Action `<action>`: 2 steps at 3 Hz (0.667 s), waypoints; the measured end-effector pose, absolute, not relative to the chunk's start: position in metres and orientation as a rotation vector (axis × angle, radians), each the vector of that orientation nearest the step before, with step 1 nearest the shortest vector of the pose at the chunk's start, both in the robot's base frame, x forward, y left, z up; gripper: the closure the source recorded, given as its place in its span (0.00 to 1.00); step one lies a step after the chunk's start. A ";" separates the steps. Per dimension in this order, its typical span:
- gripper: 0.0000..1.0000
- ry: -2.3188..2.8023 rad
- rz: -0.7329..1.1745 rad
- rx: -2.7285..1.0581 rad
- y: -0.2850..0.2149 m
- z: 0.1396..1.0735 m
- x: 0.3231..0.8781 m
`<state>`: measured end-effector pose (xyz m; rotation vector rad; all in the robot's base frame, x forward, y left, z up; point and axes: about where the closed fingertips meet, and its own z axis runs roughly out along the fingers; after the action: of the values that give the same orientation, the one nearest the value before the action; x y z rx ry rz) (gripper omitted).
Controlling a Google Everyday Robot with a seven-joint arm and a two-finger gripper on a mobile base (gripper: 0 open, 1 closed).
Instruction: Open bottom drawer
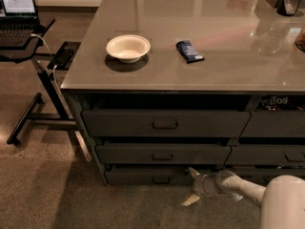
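Where the gripper point(192, 187) is: low at the right, near the floor, just to the right of the handle; the arm point(238, 189) comes in from the right edge.
Fingers point(193, 172): spread apart, one pointing up and one down, with nothing between them.
Bottom drawer point(138, 177): the lowest and slimmest front in the wide left column. It looks shut or almost shut. The upper finger is at its front, right of the centre.
Handle point(161, 180): a small dark pull in the middle of that front, not yet grasped as I judge.
Step in hand: bring the gripper to the handle. It should go left until the fingers stand around the pull, then close, then pull straight out and level, so the drawer does not jam.
Risk: the pull is small and dark. A finger may slip off it, or catch the middle drawer point(162, 154) above.
Top drawer point(164, 123): a taller front, to be left alone.
Table point(228, 42): a bowl point(127, 47) and a blue packet point(189, 51) lie on it, well apart from the work.
Laptop stand point(47, 82): far left, no concern.
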<state>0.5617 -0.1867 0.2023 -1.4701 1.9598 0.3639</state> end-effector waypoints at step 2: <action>0.00 1.930 0.272 -1.502 -0.199 0.192 0.595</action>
<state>0.5949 -0.1990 0.1918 -1.5023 1.9299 0.2716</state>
